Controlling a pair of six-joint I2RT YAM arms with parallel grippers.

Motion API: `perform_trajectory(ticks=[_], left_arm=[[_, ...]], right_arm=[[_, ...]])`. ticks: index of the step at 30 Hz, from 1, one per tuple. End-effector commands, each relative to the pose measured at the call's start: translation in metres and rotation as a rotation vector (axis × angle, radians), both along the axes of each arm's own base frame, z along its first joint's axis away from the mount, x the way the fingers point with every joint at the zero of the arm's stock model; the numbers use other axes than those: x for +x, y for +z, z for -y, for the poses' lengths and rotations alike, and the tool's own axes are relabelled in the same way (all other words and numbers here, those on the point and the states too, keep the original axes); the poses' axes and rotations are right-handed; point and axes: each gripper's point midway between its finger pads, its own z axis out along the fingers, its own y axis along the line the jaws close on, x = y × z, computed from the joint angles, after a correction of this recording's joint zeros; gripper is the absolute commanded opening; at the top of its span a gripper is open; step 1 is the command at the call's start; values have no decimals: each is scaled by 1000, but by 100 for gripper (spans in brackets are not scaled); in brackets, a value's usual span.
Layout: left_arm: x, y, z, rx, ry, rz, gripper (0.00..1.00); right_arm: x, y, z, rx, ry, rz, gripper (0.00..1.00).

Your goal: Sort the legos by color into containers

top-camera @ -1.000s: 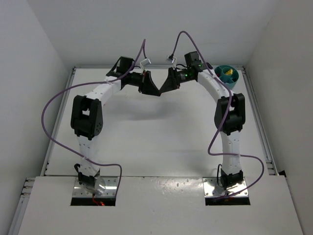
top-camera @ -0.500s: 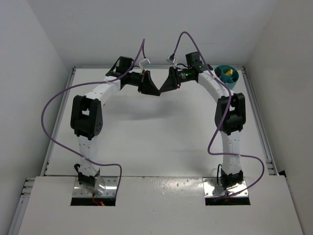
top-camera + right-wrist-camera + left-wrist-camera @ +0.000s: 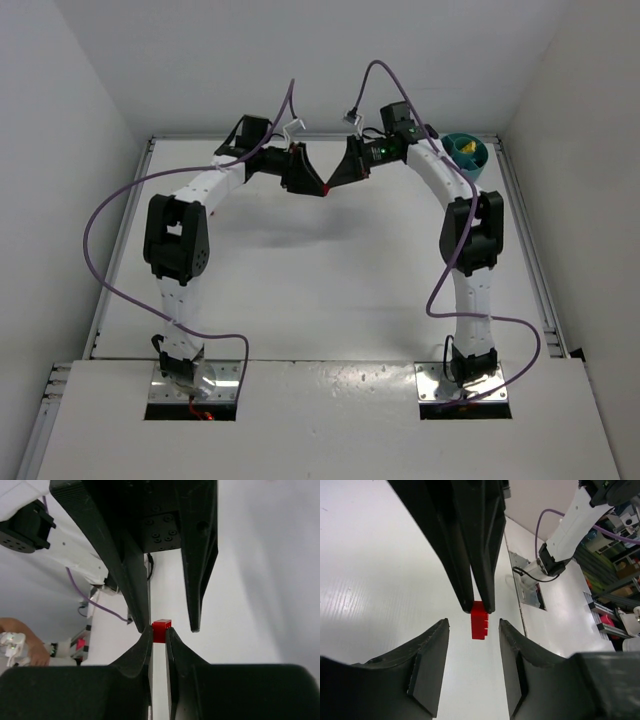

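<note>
Right pincer clamping red lego, tub part-hidden

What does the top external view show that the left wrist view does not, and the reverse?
Only the top external view: the round teal plastic tub at the far right corner, with a yellow piece inside. Only the left wrist view: the studs on the small red plastic brick, the right claw pinching it, and the left claw open around it, not touching. Both: the two claws meeting tip to tip at the red brick.
</note>
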Motion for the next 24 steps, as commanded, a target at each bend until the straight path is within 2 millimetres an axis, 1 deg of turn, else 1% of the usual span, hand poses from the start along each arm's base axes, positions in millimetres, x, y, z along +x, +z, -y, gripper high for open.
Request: perform_trajectory(ticks=[1, 2, 3, 5, 6, 7, 8, 9, 10, 11, 12, 13, 14, 15, 16, 17, 18, 19, 20, 21, 22, 23, 24], left_arm=[[4, 15, -3, -27, -5, 68, 50], [4, 15, -3, -27, -5, 68, 52], [6, 14, -3, -19, 6, 70, 58], [12, 12, -6, -3, 36, 63, 65], [12, 10, -7, 7, 49, 61, 72], [18, 7, -13, 34, 98, 65, 78], [22, 5, -19, 48, 129, 66, 83], [26, 4, -24, 64, 160, 70, 90], [30, 2, -29, 81, 192, 72, 100], [41, -1, -41, 122, 271, 83, 100], [47, -1, -47, 142, 316, 82, 100], [55, -3, -59, 167, 377, 59, 100], [65, -9, -70, 209, 454, 52, 100], [71, -4, -78, 227, 508, 60, 100], [79, -3, -88, 251, 574, 48, 100], [94, -13, -104, 334, 705, 47, 100], [100, -14, -114, 378, 774, 55, 100], [104, -10, -123, 408, 840, 62, 100], [108, -12, -131, 445, 885, 57, 100], [117, -8, -148, 499, 988, 83, 100], [120, -11, -155, 529, 1035, 71, 100], [118, -8, -162, 563, 1054, 84, 100], [122, -4, -171, 595, 1089, 108, 100]], right_arm=[[-6, 28, -1, -22, 18, 188, 0], [-5, 26, -1, -31, 13, 190, 0], [-1, 22, 0, -57, -3, 196, 0], [11, 20, 9, -84, -53, 197, 0], [17, 19, 11, -118, -83, 214, 0], [25, 19, 17, -141, -113, 235, 0], [29, 15, 19, -169, -133, 241, 0], [42, 16, 30, -224, -192, 277, 0], [52, 15, 39, -255, -229, 302, 0], [59, 20, 47, -281, -264, 326, 0], [76, 18, 64, -351, -341, 355, 0], [85, 17, 75, -393, -387, 373, 0], [105, 19, 93, -471, -475, 421, 0], [116, 20, 112, -517, -537, 437, 0], [131, 21, 126, -557, -598, 468, 0], [146, 17, 147, -631, -680, 474, 0], [159, 17, 170, -665, -742, 484, 0], [166, 15, 185, -691, -789, 472, 0], [178, 19, 204, -722, -868, 474, 0], [186, 12, 216, -745, -905, 465, 0], [190, 13, 233, -764, -946, 467, 0], [198, 10, 243, -802, -989, 478, 0], [201, 11, 256, -825, -1025, 482, 0]])
